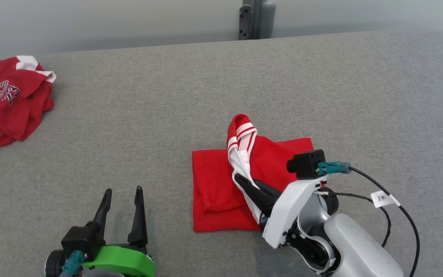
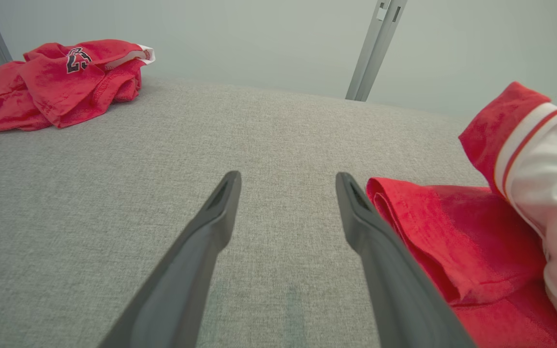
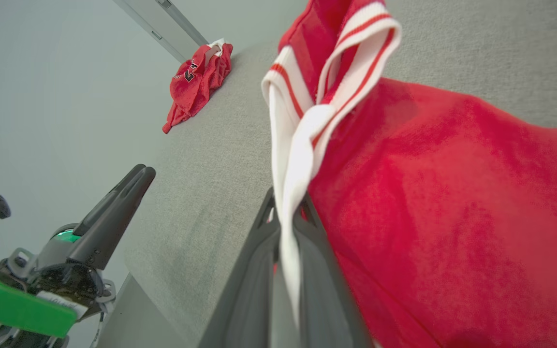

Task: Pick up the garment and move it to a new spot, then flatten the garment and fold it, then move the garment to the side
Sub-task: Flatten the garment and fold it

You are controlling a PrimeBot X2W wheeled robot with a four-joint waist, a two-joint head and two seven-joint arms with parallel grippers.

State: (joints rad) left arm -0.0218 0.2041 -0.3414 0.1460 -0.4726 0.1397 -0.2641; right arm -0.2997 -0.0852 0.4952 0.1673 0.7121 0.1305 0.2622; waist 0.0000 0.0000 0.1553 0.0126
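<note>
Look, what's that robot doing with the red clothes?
The robot is folding a red garment on the grey table. Its right end effector is shut on the garment's white striped trim and holds that edge up. Its left end effector is open beside the garment and touches nothing. Another red shirt lies crumpled at the table's far left.

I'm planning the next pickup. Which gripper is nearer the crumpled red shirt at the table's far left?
Left. The left gripper stands open, closer to the robot than the crumpled shirt; the right gripper is farther right, shut on white trim of the folded garment.
</note>
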